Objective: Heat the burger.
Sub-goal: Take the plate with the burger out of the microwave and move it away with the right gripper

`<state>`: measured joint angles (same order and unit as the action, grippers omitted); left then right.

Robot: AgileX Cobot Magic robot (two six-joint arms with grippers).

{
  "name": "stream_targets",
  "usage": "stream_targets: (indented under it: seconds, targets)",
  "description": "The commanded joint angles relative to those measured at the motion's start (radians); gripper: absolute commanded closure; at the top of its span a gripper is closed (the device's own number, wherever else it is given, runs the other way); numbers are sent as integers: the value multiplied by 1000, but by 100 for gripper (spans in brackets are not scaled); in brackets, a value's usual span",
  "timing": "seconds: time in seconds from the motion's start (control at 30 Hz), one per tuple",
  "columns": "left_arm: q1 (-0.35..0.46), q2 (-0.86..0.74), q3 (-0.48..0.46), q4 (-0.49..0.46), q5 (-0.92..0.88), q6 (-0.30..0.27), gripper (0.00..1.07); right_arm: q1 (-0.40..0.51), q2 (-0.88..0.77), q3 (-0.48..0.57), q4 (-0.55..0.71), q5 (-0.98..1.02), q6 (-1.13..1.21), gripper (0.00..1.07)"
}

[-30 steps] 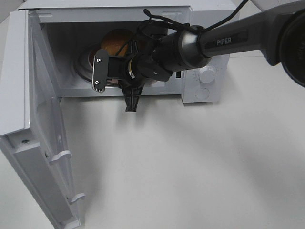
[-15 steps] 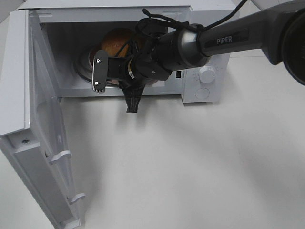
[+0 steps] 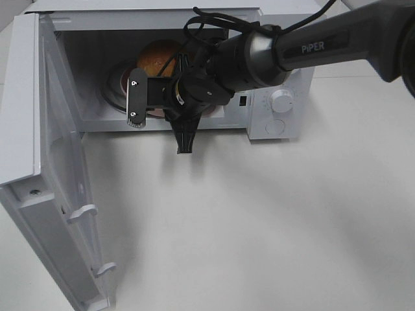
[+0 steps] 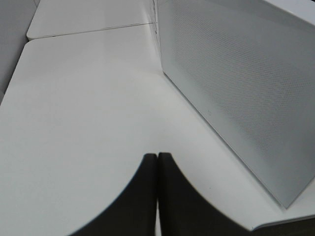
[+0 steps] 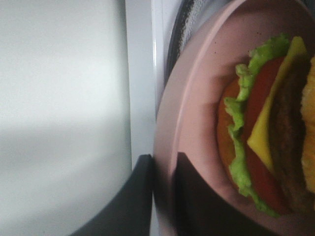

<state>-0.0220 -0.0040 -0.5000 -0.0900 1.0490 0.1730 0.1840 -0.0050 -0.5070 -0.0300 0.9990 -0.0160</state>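
The burger (image 3: 157,56) sits on a pink plate (image 3: 118,78) inside the open microwave (image 3: 285,78). Its golden bun shows behind my right arm. In the right wrist view the burger (image 5: 261,142) shows lettuce, tomato, cheese and patty, close up on the pink plate (image 5: 197,98). My right gripper (image 3: 134,97) reaches into the oven's mouth. Its two dark fingers (image 5: 142,196) stand on either side of the plate's rim, right gripper (image 5: 163,160) shut on it. My left gripper (image 4: 157,157) is shut and empty, low over the white table beside a perforated white wall (image 4: 236,93).
The microwave door (image 3: 58,181) stands wide open at the left, reaching to the table's front. Two white knobs (image 3: 280,102) are on the control panel at the right. A glass turntable edge (image 5: 183,19) lies under the plate. White tabletop (image 3: 259,227) spreads in front.
The right arm's wrist has shifted slightly to the right and turned a little. The fingers stay at the plate's rim, and the burger and plate have not visibly moved.
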Motion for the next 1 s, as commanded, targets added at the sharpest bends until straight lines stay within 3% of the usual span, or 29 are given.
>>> stream_targets:
  seconds: [0.03,1.0]
  targets:
    - [-5,-21,3,-2,-14,-9,106,0,-21,2,-1,2,-9,45]
    - [-5,-21,3,-2,-14,-9,106,0,-21,2,-1,2,-9,45]
